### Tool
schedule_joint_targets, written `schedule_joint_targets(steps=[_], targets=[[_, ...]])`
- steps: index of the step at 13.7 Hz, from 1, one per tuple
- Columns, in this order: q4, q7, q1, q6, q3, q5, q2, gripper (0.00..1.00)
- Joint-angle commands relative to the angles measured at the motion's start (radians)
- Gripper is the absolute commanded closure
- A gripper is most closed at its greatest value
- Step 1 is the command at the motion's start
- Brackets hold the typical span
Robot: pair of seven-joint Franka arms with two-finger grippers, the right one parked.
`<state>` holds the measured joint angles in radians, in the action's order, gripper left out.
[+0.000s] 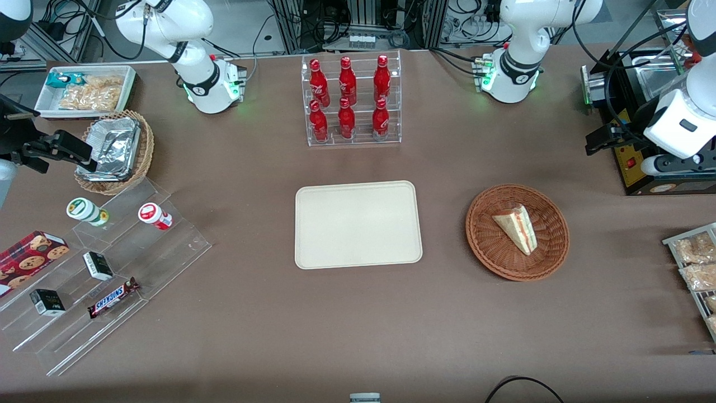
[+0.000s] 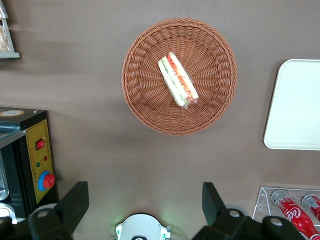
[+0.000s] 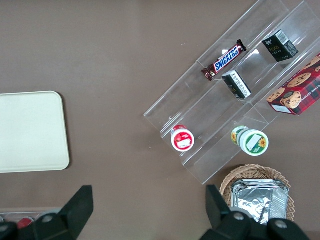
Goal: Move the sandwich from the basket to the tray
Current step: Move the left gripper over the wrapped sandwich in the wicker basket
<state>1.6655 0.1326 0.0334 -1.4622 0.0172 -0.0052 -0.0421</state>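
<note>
On the brown table (image 1: 358,324), the basket (image 1: 486,246) lies toward the working arm's end, with the sandwich (image 1: 517,228) inside it near its middle, cut edge showing red and green layers. Beside the basket sits the tray (image 1: 358,224), apart from it, with bare table between them. A clear rack of red bottles (image 1: 349,99) stands farther from the front camera than the tray. A black machine (image 1: 632,162) stands near the basket. The gripper (image 2: 145,200) hangs above the table, well above the basket, fingers (image 2: 75,200) spread wide, holding nothing.
</note>
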Motion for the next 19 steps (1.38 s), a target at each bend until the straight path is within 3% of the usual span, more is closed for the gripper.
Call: schedule_joint_targets(steps=[1,10,19], targets=[[-0.030,-0.011,0.002,-0.001,0.000,-0.005,0.022,0.00],[-0.017,-0.010,-0.001,-0.012,0.000,-0.004,0.157,0.00],[0.181,0.015,0.031,-0.320,0.003,-0.006,0.219,0.00]])
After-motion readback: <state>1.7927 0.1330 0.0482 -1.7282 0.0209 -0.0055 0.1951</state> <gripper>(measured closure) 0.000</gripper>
